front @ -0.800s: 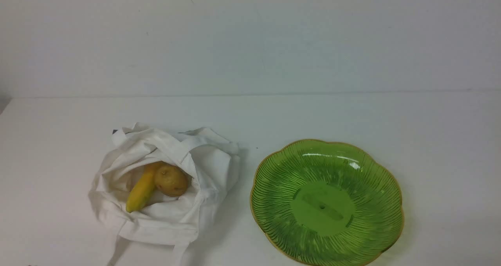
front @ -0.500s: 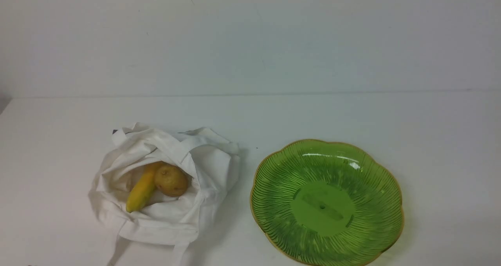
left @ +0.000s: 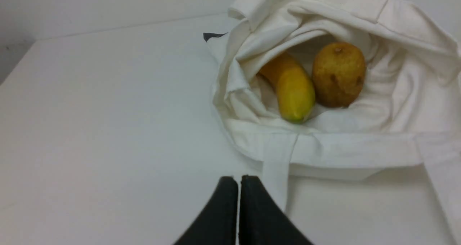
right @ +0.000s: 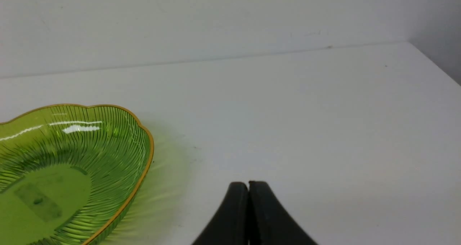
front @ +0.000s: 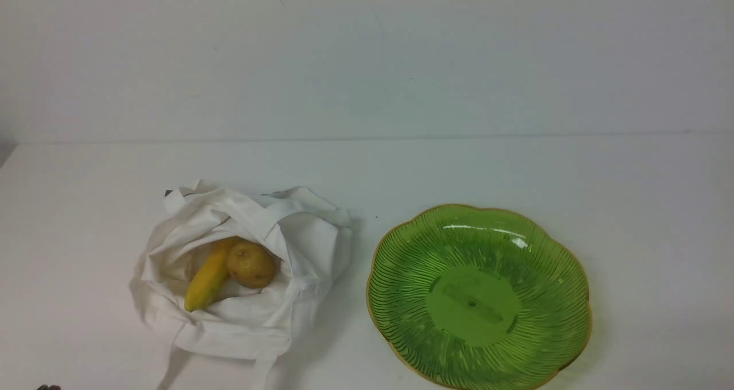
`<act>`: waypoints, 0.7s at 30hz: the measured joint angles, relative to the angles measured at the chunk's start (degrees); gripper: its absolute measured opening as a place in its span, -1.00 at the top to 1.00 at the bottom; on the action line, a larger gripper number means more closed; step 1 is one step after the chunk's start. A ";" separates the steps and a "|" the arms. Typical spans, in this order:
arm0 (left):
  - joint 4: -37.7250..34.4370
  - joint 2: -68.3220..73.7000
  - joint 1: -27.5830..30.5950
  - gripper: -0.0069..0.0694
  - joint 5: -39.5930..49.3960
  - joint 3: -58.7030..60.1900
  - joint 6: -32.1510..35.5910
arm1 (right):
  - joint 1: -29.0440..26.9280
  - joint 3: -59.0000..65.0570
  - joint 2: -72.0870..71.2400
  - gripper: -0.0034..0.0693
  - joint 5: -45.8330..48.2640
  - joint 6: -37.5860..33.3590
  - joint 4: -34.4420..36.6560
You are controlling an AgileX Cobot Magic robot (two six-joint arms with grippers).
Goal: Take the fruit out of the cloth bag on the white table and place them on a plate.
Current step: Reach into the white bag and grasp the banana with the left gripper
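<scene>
front view: long yellow banana and round brown fruit sit in the soft white cloth bag on the white table, near the ribbed green plate; left gripper and right gripper are squeezed closed, empty.

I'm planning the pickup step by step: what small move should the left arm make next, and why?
Probably open the left pincer and ease it forward over the open mouth of the off-white cloth bag. Its jaws are shut, short of the bag's hem, while the long yellow banana and the rounded brownish-tan fruit lie exposed inside, and the ribbed green plate holds nothing.
</scene>
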 joint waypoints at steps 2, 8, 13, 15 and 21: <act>-8.51 0.00 0.00 0.84 -4.92 0.00 -2.97 | 0.00 0.00 0.00 0.94 0.00 0.00 0.00; -21.98 0.00 0.00 0.84 -19.90 0.00 -4.33 | 0.00 0.00 0.00 0.94 0.00 0.00 0.00; -27.11 0.00 0.00 0.84 -31.42 -2.80 -5.54 | 0.00 0.00 0.00 0.94 0.00 0.00 0.00; -26.08 0.00 0.00 0.84 -29.94 -7.01 -5.49 | 0.00 0.00 0.00 0.94 0.00 0.00 0.00; -20.24 12.12 0.00 0.84 -6.15 -24.13 -4.83 | 0.00 0.00 0.00 0.94 0.00 0.00 0.00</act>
